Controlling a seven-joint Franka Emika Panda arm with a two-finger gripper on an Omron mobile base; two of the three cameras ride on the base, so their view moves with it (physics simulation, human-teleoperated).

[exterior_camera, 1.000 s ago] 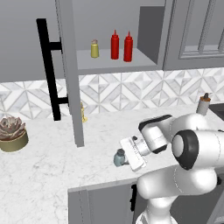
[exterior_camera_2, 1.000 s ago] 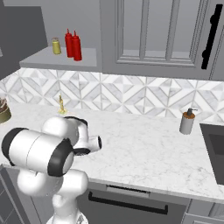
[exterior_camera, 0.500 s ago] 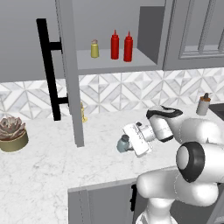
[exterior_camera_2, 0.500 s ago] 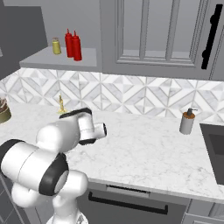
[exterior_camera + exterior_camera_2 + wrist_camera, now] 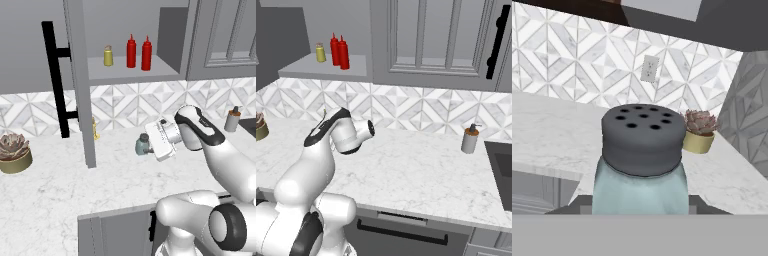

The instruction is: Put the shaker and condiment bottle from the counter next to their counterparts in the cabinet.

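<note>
The tool was closed on the small squat pale blue-grey shaker with a dark grey perforated cap, which sat right between its fingers, lifted off the white marble-look counter. In the hand view the shaker stood close ahead of the tool, with a potted pink succulent farther beyond it. High above the tool, the grey wall cabinet's shelf carried a small yellow shaker and two red squeeze bottles.
</note>
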